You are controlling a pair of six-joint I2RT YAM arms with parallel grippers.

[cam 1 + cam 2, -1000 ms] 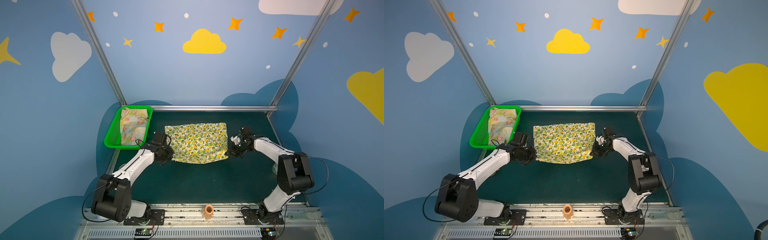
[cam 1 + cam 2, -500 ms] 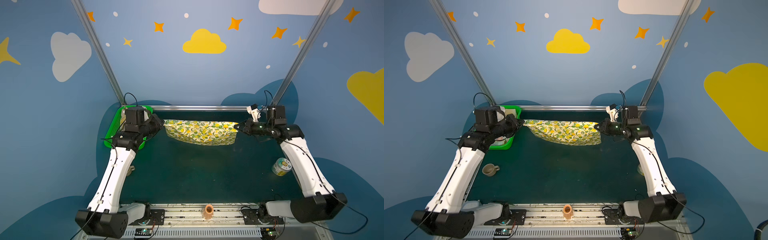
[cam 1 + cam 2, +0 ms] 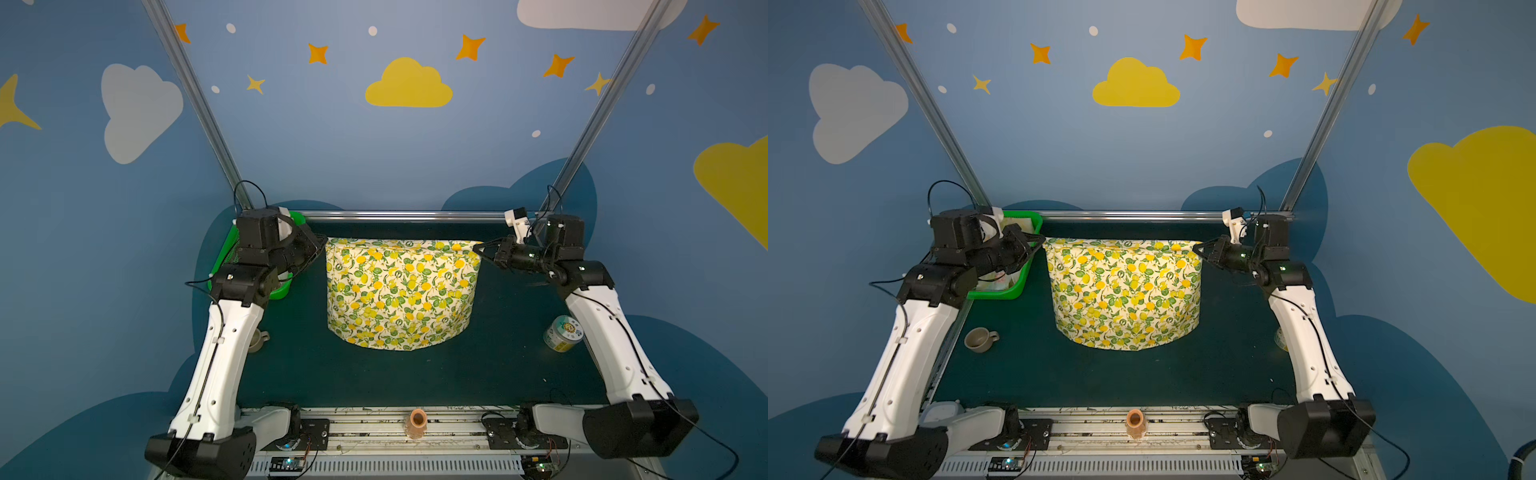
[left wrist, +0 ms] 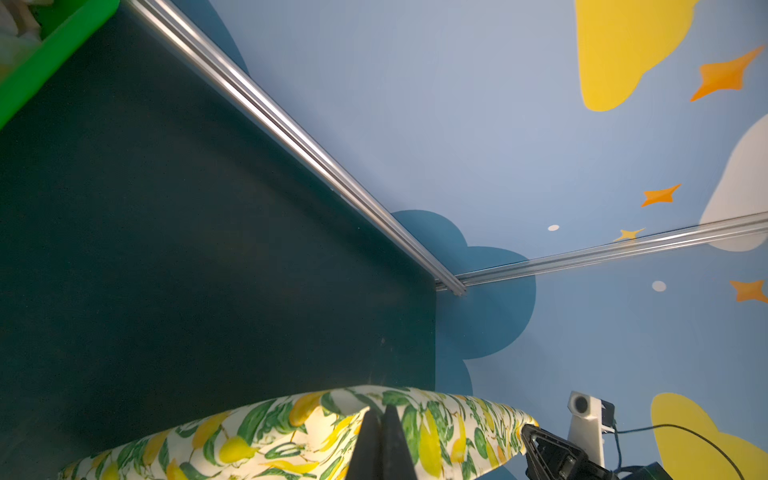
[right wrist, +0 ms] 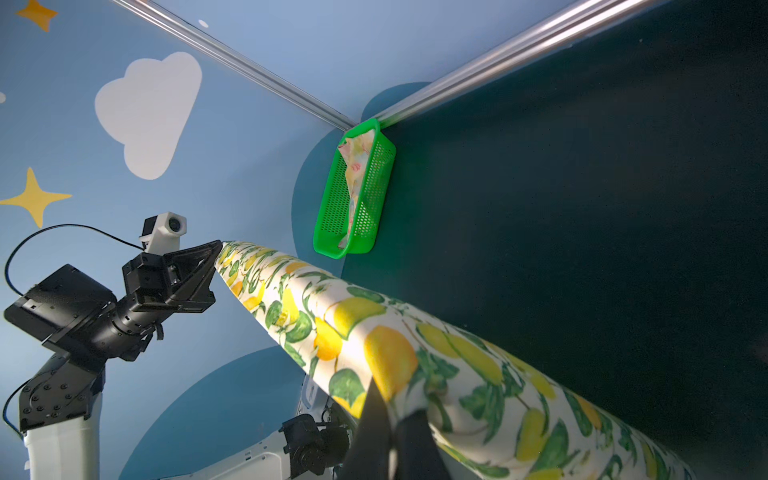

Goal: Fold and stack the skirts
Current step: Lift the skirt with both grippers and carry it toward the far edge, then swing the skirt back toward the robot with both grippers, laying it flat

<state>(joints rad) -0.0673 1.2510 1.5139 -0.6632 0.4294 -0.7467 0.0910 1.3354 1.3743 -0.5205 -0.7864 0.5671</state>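
The cream skirt with lemons and leaves (image 3: 401, 291) (image 3: 1125, 291) hangs like a curtain above the dark table, stretched by its top edge between both grippers. My left gripper (image 3: 324, 246) (image 3: 1042, 243) is shut on its top left corner. In the left wrist view the gripper (image 4: 379, 409) pinches the cloth (image 4: 270, 436). My right gripper (image 3: 478, 248) (image 3: 1196, 248) is shut on the top right corner, and in the right wrist view it (image 5: 395, 415) bites the cloth (image 5: 478, 361). The pale flowered skirt (image 5: 357, 166) (image 3: 995, 282) lies in the green basket (image 5: 374, 187) (image 3: 1017, 286).
The basket (image 3: 282, 291) sits at the back left corner, partly behind my left arm. A grey-brown cup (image 3: 980, 338) stands at the left table edge. A small can (image 3: 563, 334) stands at the right edge. An orange-brown piece (image 3: 417, 419) sits on the front rail.
A second ago the lemon skirt lay flat on the table with both grippers at its sides. Both arms rose with it, and it now hangs down at full length.
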